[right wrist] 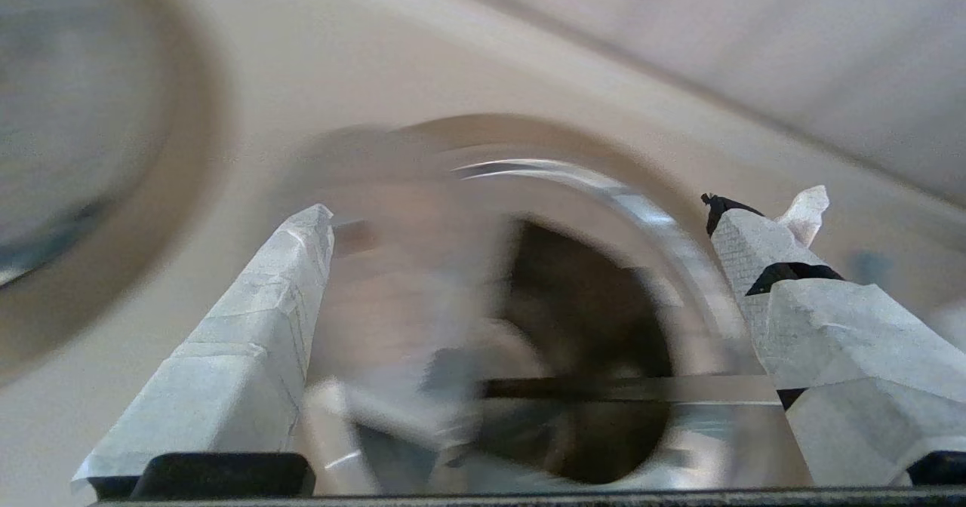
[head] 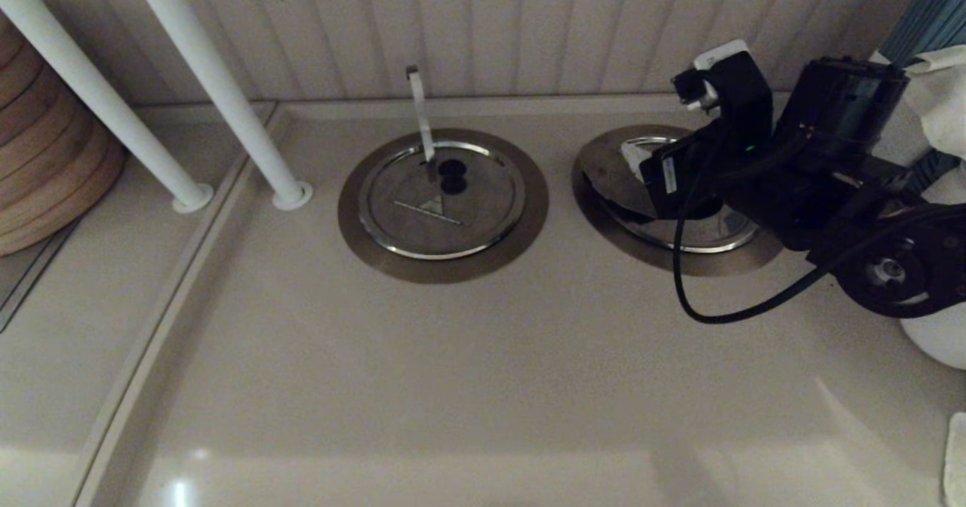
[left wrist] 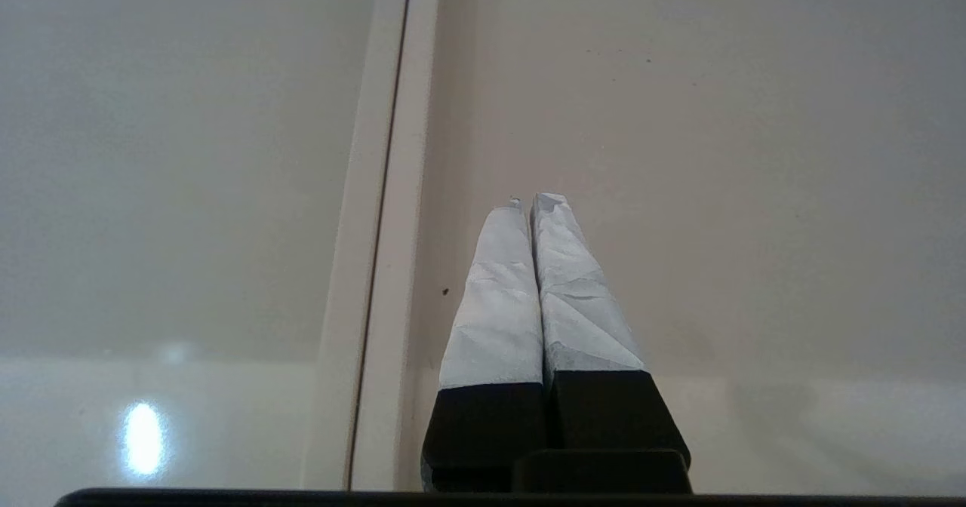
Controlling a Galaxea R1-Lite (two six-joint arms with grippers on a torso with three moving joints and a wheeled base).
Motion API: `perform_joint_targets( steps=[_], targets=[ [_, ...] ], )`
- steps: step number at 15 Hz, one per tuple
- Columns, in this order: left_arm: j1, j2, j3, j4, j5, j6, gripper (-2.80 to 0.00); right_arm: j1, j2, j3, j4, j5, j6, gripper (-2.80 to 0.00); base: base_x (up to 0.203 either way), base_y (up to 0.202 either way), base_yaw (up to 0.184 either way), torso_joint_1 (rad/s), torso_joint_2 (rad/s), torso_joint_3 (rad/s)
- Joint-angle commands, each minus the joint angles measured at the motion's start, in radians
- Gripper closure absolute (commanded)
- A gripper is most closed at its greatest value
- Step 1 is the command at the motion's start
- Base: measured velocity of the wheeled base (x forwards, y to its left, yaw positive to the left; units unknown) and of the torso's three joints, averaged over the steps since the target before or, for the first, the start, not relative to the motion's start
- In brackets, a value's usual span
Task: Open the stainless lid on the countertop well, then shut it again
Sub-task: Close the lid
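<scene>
Right gripper (right wrist: 521, 213), white-taped fingers spread wide, hovers over the round shiny stainless lid (head: 615, 182) at 3 o'clock on the beige countertop (head: 483, 371). Lid sits tilted on the countertop well's dull metal collar (head: 656, 254), dark opening showing. Left gripper (left wrist: 532, 205), fingers pressed together, parked over bare counter. Twin steel disc (head: 441, 201) lies flat at 12 o'clock.

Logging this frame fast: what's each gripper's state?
Left gripper: closed, holding nothing, over the counter.
Right gripper: open, empty, above the stainless lid.
</scene>
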Motion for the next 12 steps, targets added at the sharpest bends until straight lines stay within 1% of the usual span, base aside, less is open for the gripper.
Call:
perform_joint_targets(
  steps=[1,3,7,12],
  targets=[
    [0.0,0.0,0.0,0.0,0.0,-0.001,0.0,0.054,0.004,0.039,-0.005,0.001,-0.001,-2.8,0.0,0.0,0.0,0.0,0.0,0.0],
    [0.0,0.0,0.0,0.0,0.0,-0.001,0.0,0.093,0.024,0.064,-0.007,0.003,0.001,-2.8,0.0,0.0,0.0,0.0,0.0,0.0],
    [0.0,0.0,0.0,0.0,0.0,-0.001,0.0,0.121,0.063,0.079,-0.013,0.001,0.002,-2.8,0.0,0.0,0.0,0.0,0.0,0.0],
    [0.0,0.0,0.0,0.0,0.0,-0.001,0.0,0.129,0.115,0.079,-0.024,-0.008,0.0,-2.8,0.0,0.0,0.0,0.0,0.0,0.0]
  ],
)
